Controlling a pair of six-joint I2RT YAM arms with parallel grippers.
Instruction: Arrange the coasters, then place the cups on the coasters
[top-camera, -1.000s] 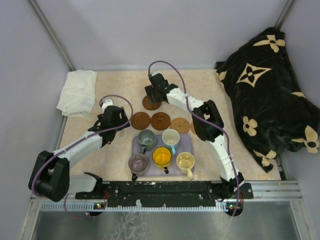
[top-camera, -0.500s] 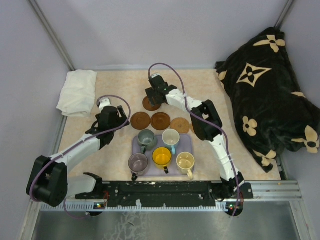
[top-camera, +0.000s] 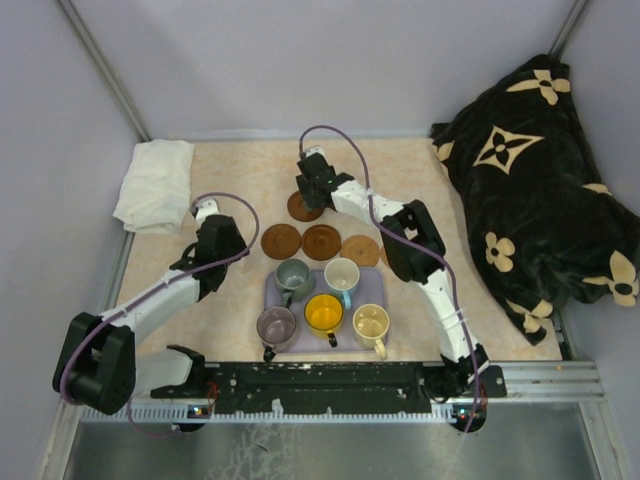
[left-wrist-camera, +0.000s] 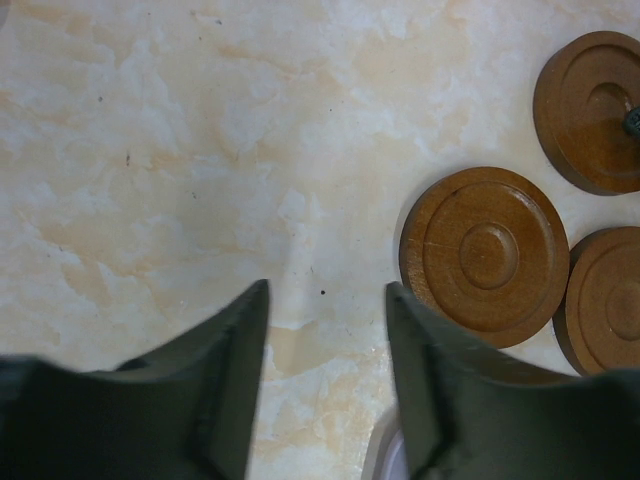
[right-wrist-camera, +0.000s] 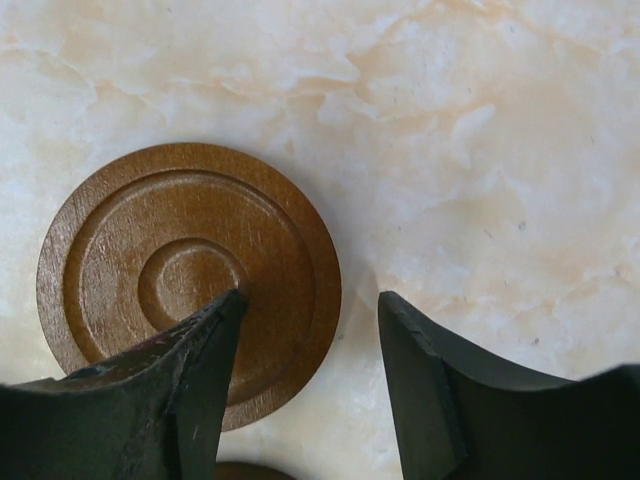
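The right gripper (right-wrist-camera: 310, 300), jaws apart and empty, is hovering over the far coaster (right-wrist-camera: 190, 270), which is lying flat, round, with no long axis; the lavender tray (top-camera: 377, 288) is carrying five cups (top-camera: 323, 313), a row of coasters (top-camera: 322, 241) lying along its far edge; the left gripper (left-wrist-camera: 325, 290), jaws apart, is hanging over bare table (left-wrist-camera: 150, 150) left of that row.

Upper coaster (left-wrist-camera: 590, 110) and lower coaster (left-wrist-camera: 610, 300), both partly beyond the right edge (left wrist view)

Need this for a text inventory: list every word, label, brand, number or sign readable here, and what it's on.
No readable text anywhere.
The black blanket bears only cream flower and star motifs, no letters.
The cups, coasters and lavender tray carry no print.
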